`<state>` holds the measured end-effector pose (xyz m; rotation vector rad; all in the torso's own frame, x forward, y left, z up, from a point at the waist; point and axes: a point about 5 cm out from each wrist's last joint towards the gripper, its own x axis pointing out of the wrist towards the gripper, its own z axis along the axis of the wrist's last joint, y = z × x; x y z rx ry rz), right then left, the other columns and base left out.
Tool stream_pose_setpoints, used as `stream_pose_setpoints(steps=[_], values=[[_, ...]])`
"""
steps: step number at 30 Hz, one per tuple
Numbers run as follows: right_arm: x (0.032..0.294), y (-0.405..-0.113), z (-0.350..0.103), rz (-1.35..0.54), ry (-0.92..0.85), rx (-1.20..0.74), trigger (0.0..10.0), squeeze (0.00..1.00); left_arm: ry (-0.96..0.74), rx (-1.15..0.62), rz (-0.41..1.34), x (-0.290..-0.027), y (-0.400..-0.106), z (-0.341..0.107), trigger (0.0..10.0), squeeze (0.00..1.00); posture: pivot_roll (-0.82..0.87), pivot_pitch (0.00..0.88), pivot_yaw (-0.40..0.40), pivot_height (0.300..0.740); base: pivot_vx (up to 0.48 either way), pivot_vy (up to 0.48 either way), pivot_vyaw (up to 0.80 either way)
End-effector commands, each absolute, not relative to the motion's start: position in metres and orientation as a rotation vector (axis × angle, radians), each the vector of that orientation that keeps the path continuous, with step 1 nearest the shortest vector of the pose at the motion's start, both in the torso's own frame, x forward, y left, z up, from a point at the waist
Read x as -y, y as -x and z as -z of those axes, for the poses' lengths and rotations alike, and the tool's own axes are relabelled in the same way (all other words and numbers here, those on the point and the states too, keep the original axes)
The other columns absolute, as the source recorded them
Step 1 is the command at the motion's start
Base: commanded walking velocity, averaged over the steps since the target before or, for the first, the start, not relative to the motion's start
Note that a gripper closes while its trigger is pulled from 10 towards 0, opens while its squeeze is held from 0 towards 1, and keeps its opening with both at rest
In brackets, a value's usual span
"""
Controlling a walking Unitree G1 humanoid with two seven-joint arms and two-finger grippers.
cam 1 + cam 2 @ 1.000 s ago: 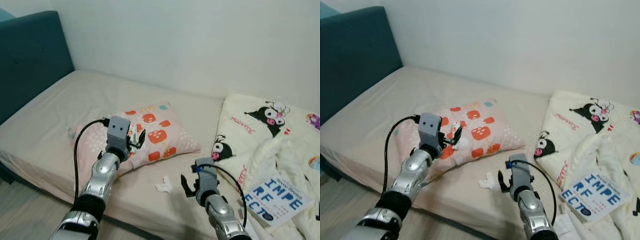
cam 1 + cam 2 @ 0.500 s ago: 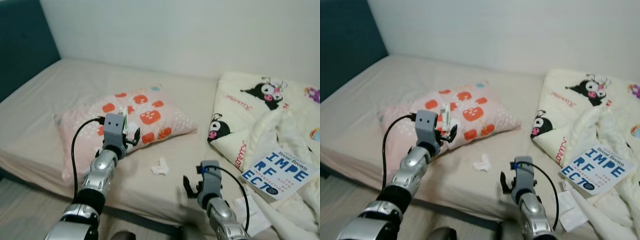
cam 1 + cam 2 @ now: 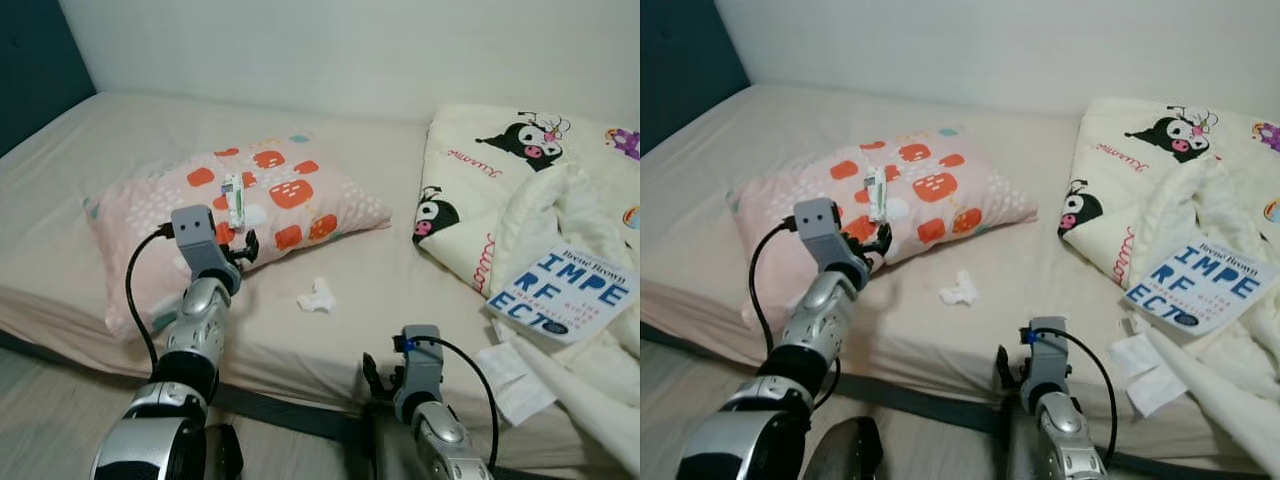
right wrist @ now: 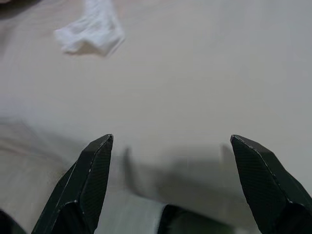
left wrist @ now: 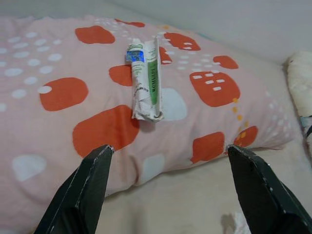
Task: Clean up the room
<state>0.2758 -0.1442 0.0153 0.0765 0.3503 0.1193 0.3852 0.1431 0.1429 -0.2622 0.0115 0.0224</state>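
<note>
On the pink pillow (image 3: 270, 195), a small rolled tube (image 5: 145, 81) lies flat near the middle of the cover, its long axis running from the pillow's near edge toward its far edge. The left gripper (image 5: 168, 187) points straight at the pillow from just off its near edge, fingers spread wide apart and holding nothing, with the tube ahead of the fingertips and a little toward the left finger (image 5: 80, 190), not yet between them. Its silver forearm rises from below the mattress edge and leans in toward the pillow, so this arm is plainly the nearer one to the tube. Because the tube lies along the line of reach, the fingers would close across its narrow width, which looks like a workable grasp once the arm goes forward and down. A crumpled tissue (image 3: 316, 296) sits on the sheet just off the pillow's near right corner. The right gripper (image 4: 170, 185) hangs low by the bed's edge, well short of the pillow, also open and empty, with the tissue ahead of it.
</note>
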Motion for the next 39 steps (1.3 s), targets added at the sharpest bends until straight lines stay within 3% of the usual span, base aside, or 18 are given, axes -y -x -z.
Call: stream_pose_setpoints(steps=[1, 17, 22, 27, 34, 39], values=[[0.141, -0.274, -0.016, -0.141, -0.070, -0.340, 10.0, 0.00, 0.234, -0.014, -0.038, -0.147, -0.387, -0.145, 10.0, 0.00, -0.17, 0.155, 0.026, 0.535, 0.000, 0.000, 0.00], [0.132, -0.263, -0.033, -0.187, -0.110, -0.235, 10.0, 0.00, 0.253, 0.072, 0.051, -0.124, -0.403, -0.186, 10.0, 0.00, -0.18, 0.228, 0.055, 0.535, 0.000, 0.000, 0.00], [0.127, -0.263, -0.047, -0.206, -0.120, -0.186, 10.0, 0.00, 0.152, 0.080, 0.033, -0.124, -0.403, -0.185, 10.0, 0.00, -0.19, 0.275, 0.063, 0.535, 0.000, 0.000, 0.00], [0.115, -0.265, -0.079, -0.280, -0.109, -0.096, 10.0, 0.00, -0.040, 0.121, -0.134, -0.145, -0.409, -0.202, 10.0, 0.00, -0.24, 0.346, 0.069, 0.535, 0.000, 0.000, 0.00], [0.116, -0.258, -0.098, -0.305, -0.113, -0.058, 10.0, 0.00, -0.069, 0.156, -0.190, -0.149, -0.417, -0.228, 10.0, 0.00, -0.27, 0.414, 0.068, 0.535, 0.000, 0.000, 0.00], [0.120, -0.250, -0.103, -0.307, -0.105, -0.067, 10.0, 0.00, -0.054, 0.173, -0.131, -0.138, -0.420, -0.242, 10.0, 0.00, -0.29, 0.485, 0.065, 0.535, 0.000, 0.000, 0.00]])
